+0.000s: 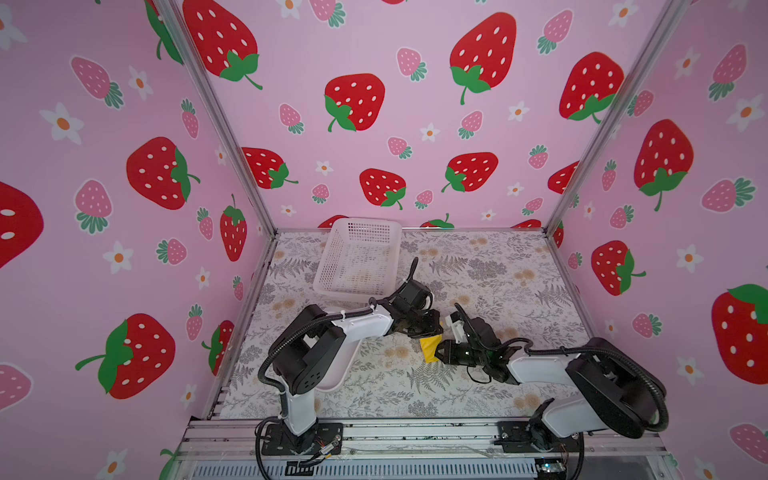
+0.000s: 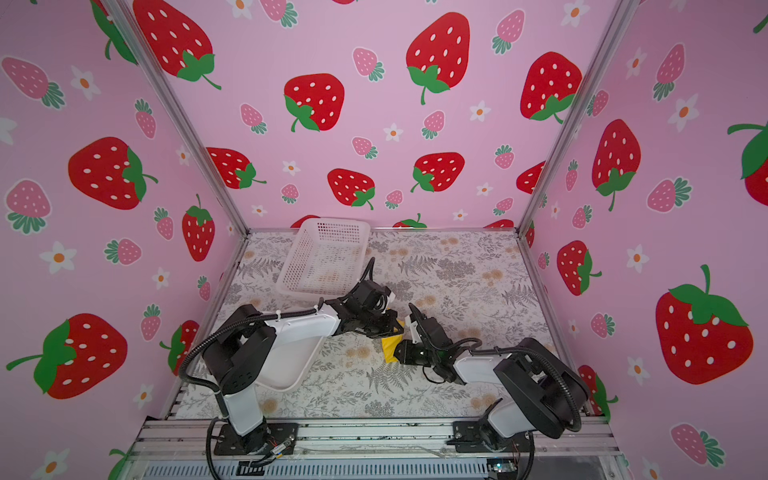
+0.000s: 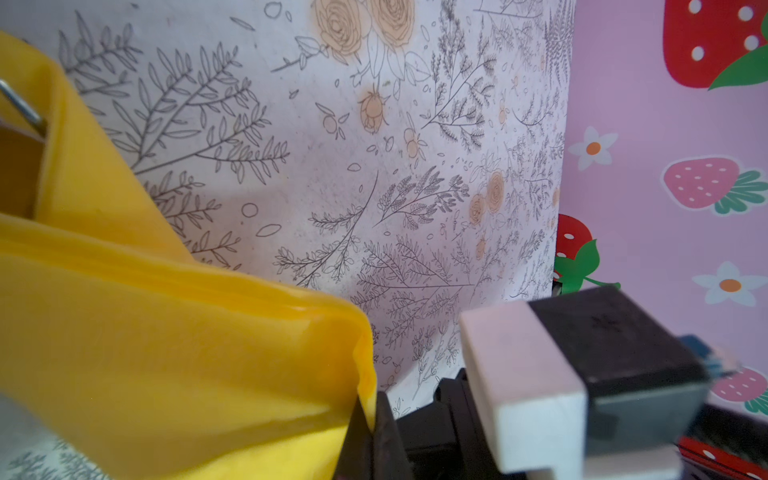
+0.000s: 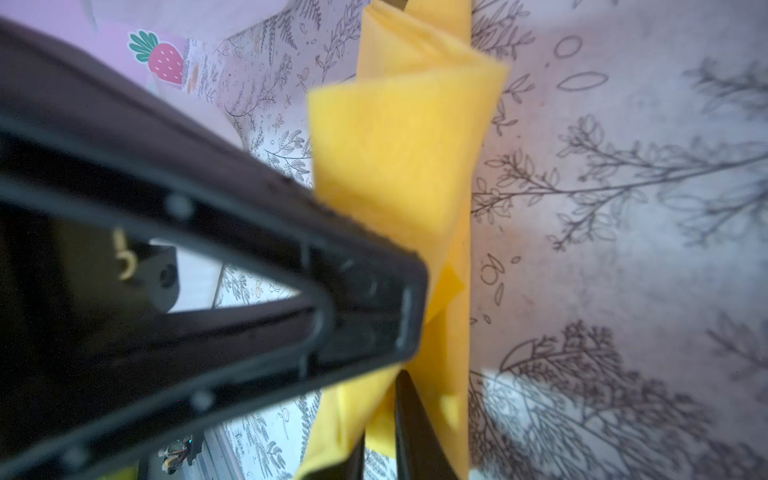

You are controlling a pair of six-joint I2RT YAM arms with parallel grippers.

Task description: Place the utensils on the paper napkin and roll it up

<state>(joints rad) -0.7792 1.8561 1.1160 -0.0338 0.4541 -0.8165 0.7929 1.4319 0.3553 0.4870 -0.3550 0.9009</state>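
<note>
Yellow paper napkin [image 1: 430,347] pinched in left jaws, right jaws part open.

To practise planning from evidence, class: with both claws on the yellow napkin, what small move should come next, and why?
Probably roll the pinched edge over, tightening the wrap: the right claw is part open and the left claw grips the paper napkin, which is only loosely folded, a utensil showing inside.

Left hand [image 1: 432,332] clamped, right hand [image 1: 439,353] part open.
</note>
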